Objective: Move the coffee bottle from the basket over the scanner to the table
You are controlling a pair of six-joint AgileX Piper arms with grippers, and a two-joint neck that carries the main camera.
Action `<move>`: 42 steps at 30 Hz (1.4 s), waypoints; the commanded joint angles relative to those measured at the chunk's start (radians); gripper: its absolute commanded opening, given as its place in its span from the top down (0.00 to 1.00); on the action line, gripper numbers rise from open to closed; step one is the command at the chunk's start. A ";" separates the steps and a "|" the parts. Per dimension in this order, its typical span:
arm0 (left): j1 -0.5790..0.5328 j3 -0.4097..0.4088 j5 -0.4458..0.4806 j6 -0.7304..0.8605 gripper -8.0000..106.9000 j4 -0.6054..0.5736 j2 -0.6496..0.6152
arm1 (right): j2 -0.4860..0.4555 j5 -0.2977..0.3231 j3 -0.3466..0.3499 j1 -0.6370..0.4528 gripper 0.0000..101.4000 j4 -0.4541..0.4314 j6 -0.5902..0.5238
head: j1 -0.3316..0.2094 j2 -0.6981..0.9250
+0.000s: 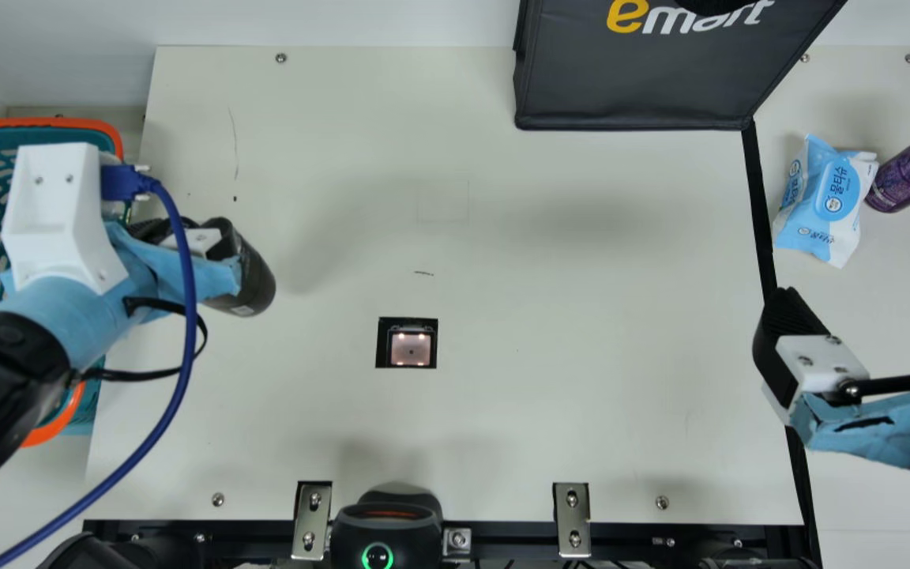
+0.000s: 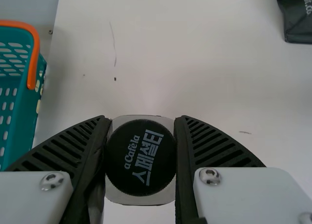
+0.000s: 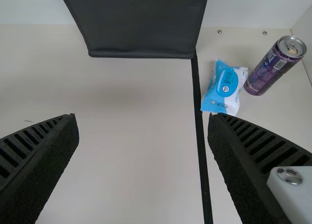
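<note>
Coffee bottle (image 1: pixel 256 283) hangs partly hidden in the left gripper (image 1: pixel 226 246).

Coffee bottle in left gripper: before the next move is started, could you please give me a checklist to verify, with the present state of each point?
1. Left gripper closed on the coffee bottle: ok.
2. Bottle lifted out of the basket: ok, it is beside the basket, on the side towards the scanner.
3. Scanner window lit: ok.
4. Bottle over the scanner window: not ok, it is off to the left in the main view.
5. Barcode turned to the scanner window: cannot tell.
6. Right gripper away from the bottle: ok, it is open at the other side of the table.
</note>
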 commanded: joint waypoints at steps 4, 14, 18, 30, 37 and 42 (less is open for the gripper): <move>-0.108 -0.009 0.068 -0.096 1.00 0.030 -0.004 | 0.000 0.000 0.000 0.000 0.06 0.000 0.000 | -0.030 0.002; -0.322 -0.049 0.152 -0.291 1.00 0.079 0.037 | 0.000 0.000 0.000 0.000 0.06 0.000 0.000 | -0.030 0.002; -0.404 -0.072 0.174 -0.368 1.00 0.099 0.069 | 0.000 0.000 0.000 0.000 0.06 0.000 0.000 | -0.030 0.002; -0.588 -0.140 0.216 -0.529 1.00 0.134 0.162 | 0.000 0.001 0.000 0.000 0.06 0.000 0.000 | -0.030 0.002; -0.666 -0.154 0.236 -0.592 1.00 0.146 0.196 | 0.000 0.001 0.000 0.000 0.06 0.000 0.000 | -0.030 0.002; -0.709 -0.160 0.250 -0.628 1.00 0.153 0.211 | 0.000 0.001 0.000 0.000 0.06 0.000 0.000 | -0.030 0.002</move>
